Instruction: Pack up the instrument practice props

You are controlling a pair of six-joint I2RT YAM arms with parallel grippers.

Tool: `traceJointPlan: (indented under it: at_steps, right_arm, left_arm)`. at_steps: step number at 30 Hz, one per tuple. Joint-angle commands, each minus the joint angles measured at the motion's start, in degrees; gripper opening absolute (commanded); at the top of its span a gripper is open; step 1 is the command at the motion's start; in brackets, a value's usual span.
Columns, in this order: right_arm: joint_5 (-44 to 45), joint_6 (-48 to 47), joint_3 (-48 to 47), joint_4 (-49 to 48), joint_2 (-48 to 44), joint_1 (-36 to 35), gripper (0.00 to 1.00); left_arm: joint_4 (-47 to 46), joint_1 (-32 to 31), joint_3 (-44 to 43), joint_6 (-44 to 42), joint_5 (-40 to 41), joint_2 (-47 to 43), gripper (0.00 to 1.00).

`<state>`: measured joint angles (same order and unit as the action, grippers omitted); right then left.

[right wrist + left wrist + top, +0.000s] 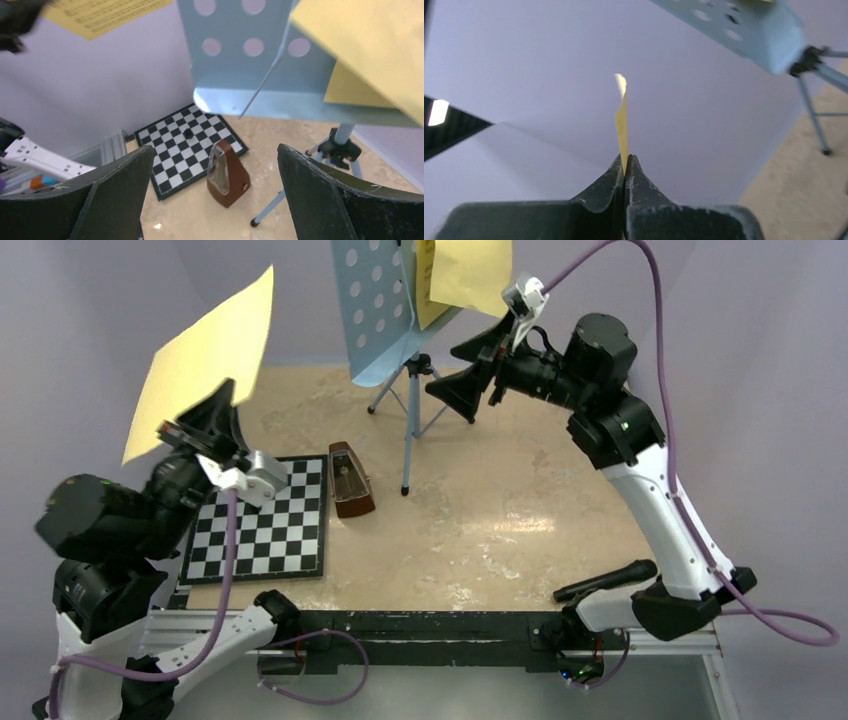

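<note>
1. Yellow sheet (205,360), printed with staves, was up in the air over the table's 9 o'clock edge. The left gripper (213,412) pinched it at its lower edge, jaws pressed together on the paper.
2. More yellow sheets (468,275) leaned against the light-blue music stand (378,310). The stand was upright on its tripod legs at 12 o'clock on the table (500,520).
3. The right gripper (468,370) hung just beside the stand, on its 3 o'clock side and below those sheets. Its jaws were spread wide with nothing between them.
4. The brown metronome (350,480) stood upright near the table's middle, at about 7 o'clock from the stand's feet.
5. The chessboard (265,520) lay flat at 8 o'clock, its edge just beside the metronome. A small black piece (187,133) sat on it.
</note>
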<state>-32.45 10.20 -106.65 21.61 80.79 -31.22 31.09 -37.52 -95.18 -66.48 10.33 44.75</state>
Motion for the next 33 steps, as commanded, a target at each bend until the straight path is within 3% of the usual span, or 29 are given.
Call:
traceJointPlan:
  at_steps: [1, 7, 10, 14, 18, 24, 29, 33]
  right_arm:
    - [1.34, -1.42, 6.62, 2.07, -6.52, -0.64, 0.99]
    - [5.45, -6.25, 16.33, 7.91, -14.96, -0.62, 0.99]
    - [9.21, -9.14, 19.11, 11.44, -17.95, -0.63, 0.99]
    - [20.37, -9.85, 21.05, 16.42, -21.12, -0.40, 0.99]
    - [24.79, -12.35, 23.07, 20.88, -24.60, 2.34, 0.99]
    - [36.82, -19.95, 25.89, 24.83, -27.03, 6.34, 0.99]
    - [36.20, -19.63, 25.41, 25.52, -27.00, 13.94, 0.99]
    - [36.18, -21.53, 25.33, 25.90, -26.72, 16.81, 0.99]
  left_arm:
    - [12.15, 0.35, 10.81, 12.76, -6.11, -6.27, 0.00]
    - [26.32, 0.30, 19.06, 23.05, -25.08, -12.92, 0.00]
    - [28.87, 0.34, 22.41, 28.50, -36.86, -12.79, 0.00]
    - [22.54, 0.33, 28.46, 36.46, -48.01, -10.64, 0.00]
    - [8.34, 0.00, 37.50, 46.37, -54.57, -9.14, 0.00]
    - [-12.68, -3.59, 44.96, 58.15, -55.15, -4.36, 0.00]
    - [-25.80, -3.45, 46.34, 71.23, -48.28, 1.71, 0.00]
    - [-33.66, -3.35, 42.27, 73.51, -46.41, 5.67, 0.00]
